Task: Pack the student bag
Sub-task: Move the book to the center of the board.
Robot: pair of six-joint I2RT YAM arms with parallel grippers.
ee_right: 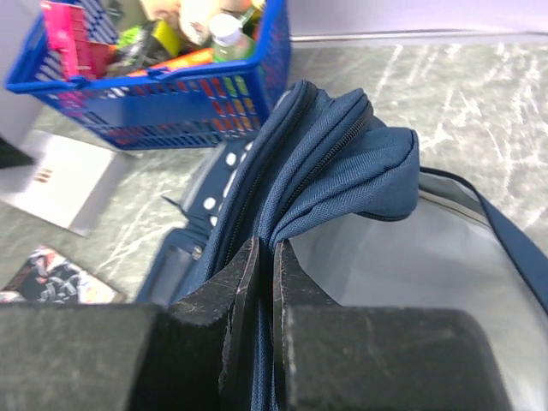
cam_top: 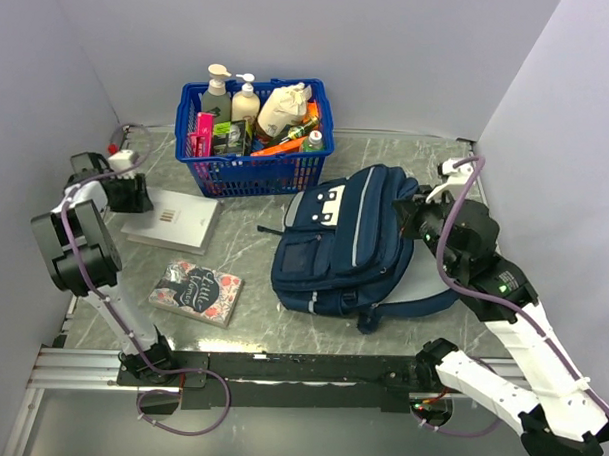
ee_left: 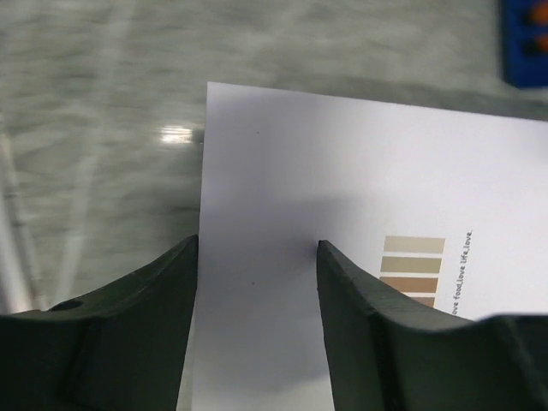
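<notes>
Propped up on the grey-green marbled table (cam_top: 311, 333), the navy blue fabric student bag (cam_top: 349, 245) sat right of centre in the top view, its long axis running on a slant from the near left to the far right, the far end close to a blue plastic mesh basket (cam_top: 252, 166) full of bottles; which end was its top could not be told. The right claw (cam_top: 420, 220) met the bag's right edge, while the left claw (cam_top: 136, 192) hung at the far-left corner of a flat white rectangular box (cam_top: 175, 218), with a dark patterned paperback book (cam_top: 196, 291) nearer the arms. From the left wrist, the left claw (ee_left: 257, 248) stood partly open, its dark fingers (ee_left: 137, 317) apart over the white box's (ee_left: 342, 171) left edge; contact could not be judged, and the bag was out of sight. From the right wrist, the right claw (ee_right: 265, 257) was nearly closed, pinching a fold of the bag's (ee_right: 342, 163) zipped fabric and lifting it into a ridge, a grip the top view left unclear; the basket (ee_right: 163, 94), box (ee_right: 64, 180) and book (ee_right: 47, 278) lay beyond.
</notes>
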